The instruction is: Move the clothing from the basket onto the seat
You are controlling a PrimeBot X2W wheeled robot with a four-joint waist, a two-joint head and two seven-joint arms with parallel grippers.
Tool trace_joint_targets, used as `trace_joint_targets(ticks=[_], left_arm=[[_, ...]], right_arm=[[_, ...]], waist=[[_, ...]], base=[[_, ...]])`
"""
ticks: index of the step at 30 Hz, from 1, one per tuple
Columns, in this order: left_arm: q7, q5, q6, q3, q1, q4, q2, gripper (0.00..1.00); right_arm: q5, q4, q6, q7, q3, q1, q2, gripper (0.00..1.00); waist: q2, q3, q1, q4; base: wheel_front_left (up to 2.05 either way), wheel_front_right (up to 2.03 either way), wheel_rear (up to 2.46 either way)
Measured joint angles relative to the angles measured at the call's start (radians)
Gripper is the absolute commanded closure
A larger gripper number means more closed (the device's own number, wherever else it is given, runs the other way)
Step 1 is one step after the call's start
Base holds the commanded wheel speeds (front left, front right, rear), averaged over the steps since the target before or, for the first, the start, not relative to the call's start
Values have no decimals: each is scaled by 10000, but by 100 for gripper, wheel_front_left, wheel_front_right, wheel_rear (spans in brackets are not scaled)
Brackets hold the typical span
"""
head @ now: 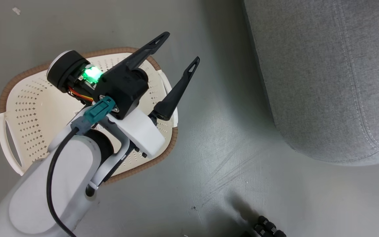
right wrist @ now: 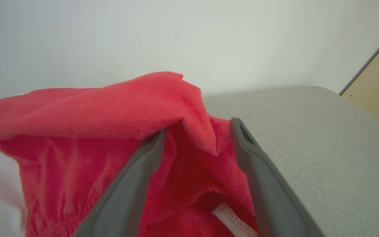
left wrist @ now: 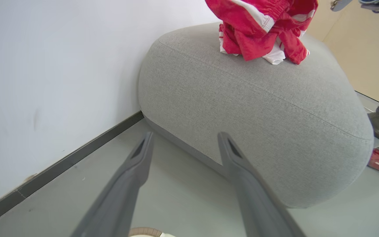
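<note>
Smooth grey floor is showing fine scratches and reflecting soft light. A plain white wall is meeting it along a dark skirting strip. A beige panel is adjoining that wall.

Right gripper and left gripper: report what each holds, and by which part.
Nothing is gripped. The right gripper has its fingers apart, with the clothing loose between them on the seat. The left gripper is open and empty.
</note>
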Motion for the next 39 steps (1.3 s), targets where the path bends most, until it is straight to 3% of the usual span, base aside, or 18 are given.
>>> trace_joint_targets(ticks=[10,22,39], left_arm=[[-466,-13,0,173,39,224,0,0],[-1237,-190,102,587,560,533,-52,0],[-2757,-639,1283,2059,2333,1055,-159,0]], right_arm=[[-343,-359,0,-512,-303,1040,798,0],[-337,-1081,0,-886,157,1939,1776,0],[-297,-1296,0,-1007,1868,3098,2431,0]], waist=[[0,-465,0,-54],[0,-1229,0,13],[0,-2510,0,645]], base=[[0,0,0],[0,0,0],[0,0,0]])
